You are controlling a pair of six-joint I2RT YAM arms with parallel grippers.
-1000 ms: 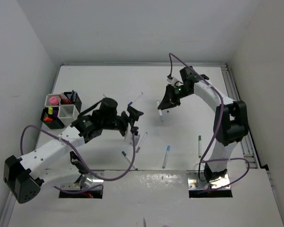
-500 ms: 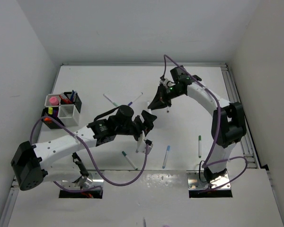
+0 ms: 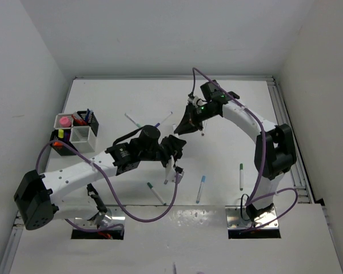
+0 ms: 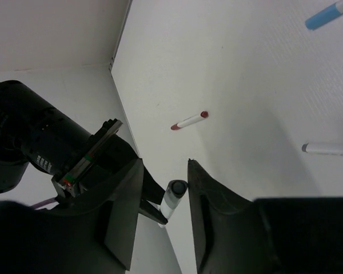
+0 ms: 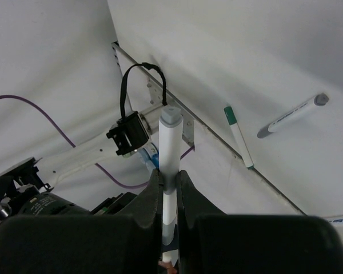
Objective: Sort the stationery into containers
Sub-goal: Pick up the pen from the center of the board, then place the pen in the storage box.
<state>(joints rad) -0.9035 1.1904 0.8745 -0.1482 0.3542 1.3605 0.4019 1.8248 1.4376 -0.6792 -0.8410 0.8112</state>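
My left gripper [image 3: 176,159] is up at a white pen with a black end [image 3: 167,176] near the table's middle. In the left wrist view that pen [image 4: 174,197] stands between the fingers, touching the right finger [image 4: 208,205], with a gap to the left one; the gripper [image 4: 166,165] is open. My right gripper [image 3: 184,127] hovers just beyond it, shut on the same pen [image 5: 171,142] and holding it in the air. The containers [image 3: 82,135] cluster at the left edge, white and black, with stationery inside. Loose pens lie at the front: teal [image 3: 155,193], blue [image 3: 200,188], green [image 3: 240,176].
Two more pens lie behind the left arm, one teal-tipped [image 3: 132,120] and one purple-tipped [image 3: 164,118]. A red pen [image 4: 190,120] shows in the left wrist view. White walls close the table on three sides. The left arm's purple cable [image 3: 160,208] loops over the front.
My left arm swung right and came up to the black-ended pen in my right gripper, its jaws narrowing round it. My right gripper carried its pen to the left, toward the table's middle.
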